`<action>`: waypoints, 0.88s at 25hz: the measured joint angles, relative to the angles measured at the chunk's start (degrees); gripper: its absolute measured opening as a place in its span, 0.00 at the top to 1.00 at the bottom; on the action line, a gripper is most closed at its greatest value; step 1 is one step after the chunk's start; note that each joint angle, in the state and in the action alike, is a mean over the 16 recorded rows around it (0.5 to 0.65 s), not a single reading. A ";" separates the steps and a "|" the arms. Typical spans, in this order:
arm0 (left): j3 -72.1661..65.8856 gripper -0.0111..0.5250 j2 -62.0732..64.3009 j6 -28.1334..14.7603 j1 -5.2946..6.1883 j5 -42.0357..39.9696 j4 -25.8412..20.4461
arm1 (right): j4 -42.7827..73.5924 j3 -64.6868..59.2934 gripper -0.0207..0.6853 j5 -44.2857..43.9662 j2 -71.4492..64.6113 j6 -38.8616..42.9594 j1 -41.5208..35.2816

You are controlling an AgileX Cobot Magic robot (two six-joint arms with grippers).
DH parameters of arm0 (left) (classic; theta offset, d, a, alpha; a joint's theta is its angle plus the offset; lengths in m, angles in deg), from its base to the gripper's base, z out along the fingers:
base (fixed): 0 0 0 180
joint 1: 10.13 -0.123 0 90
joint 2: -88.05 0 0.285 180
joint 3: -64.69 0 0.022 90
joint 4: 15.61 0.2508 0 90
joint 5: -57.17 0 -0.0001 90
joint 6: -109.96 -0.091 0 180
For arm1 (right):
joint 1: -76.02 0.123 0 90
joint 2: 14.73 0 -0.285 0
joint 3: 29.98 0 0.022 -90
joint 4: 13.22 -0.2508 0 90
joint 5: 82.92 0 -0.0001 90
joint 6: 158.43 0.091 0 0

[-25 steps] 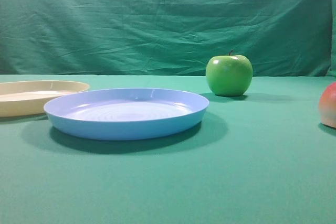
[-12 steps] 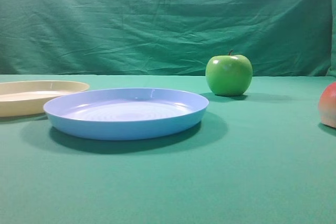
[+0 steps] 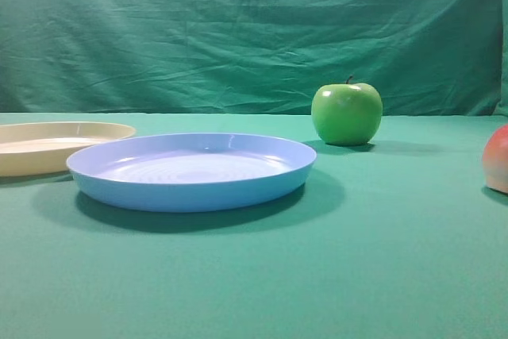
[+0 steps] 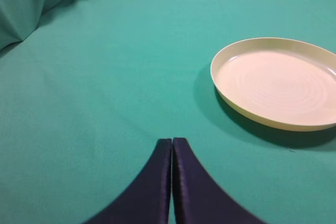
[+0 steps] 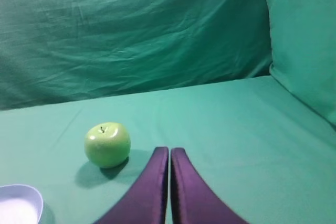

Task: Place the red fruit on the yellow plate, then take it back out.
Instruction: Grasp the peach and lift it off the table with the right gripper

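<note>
Yellow plate (image 3: 48,147) — at 9 o'clock of the exterior view, bare, touching nothing. Blue plate (image 3: 190,171) — centre, bare. Green apple (image 3: 346,113) — 1 o'clock, upright. Red fruit (image 3: 497,158) — 3 o'clock edge, resting on the green cloth (image 3: 381,275), well apart from the yellow plate. Left gripper (image 4: 171,145) and right gripper (image 5: 169,153) — fingers pressed together, holding nothing. Progress: neither step begun, by my reading. Against the earlier frames: nothing has moved.

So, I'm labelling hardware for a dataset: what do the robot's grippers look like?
Only the fingers show. The left gripper has two smooth, dark navy fingers, broad at the base and curving to narrow tips. The right gripper has the same shape in dark purple. No cables or markings visible.
</note>
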 joint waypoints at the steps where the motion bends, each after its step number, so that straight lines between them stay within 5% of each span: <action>1: 0.00 0.98 0.00 0.00 0.00 0.00 0.00 | -0.26 1.52 0.97 -1.76 -2.06 -0.21 0.00; 13: 0.00 0.98 0.00 0.00 0.00 0.00 0.00 | -3.28 18.91 0.97 -22.78 -34.67 -1.54 0.15; 22: 0.00 0.98 0.00 0.00 0.00 0.00 0.00 | 3.23 29.49 0.97 -29.51 -54.37 1.56 6.84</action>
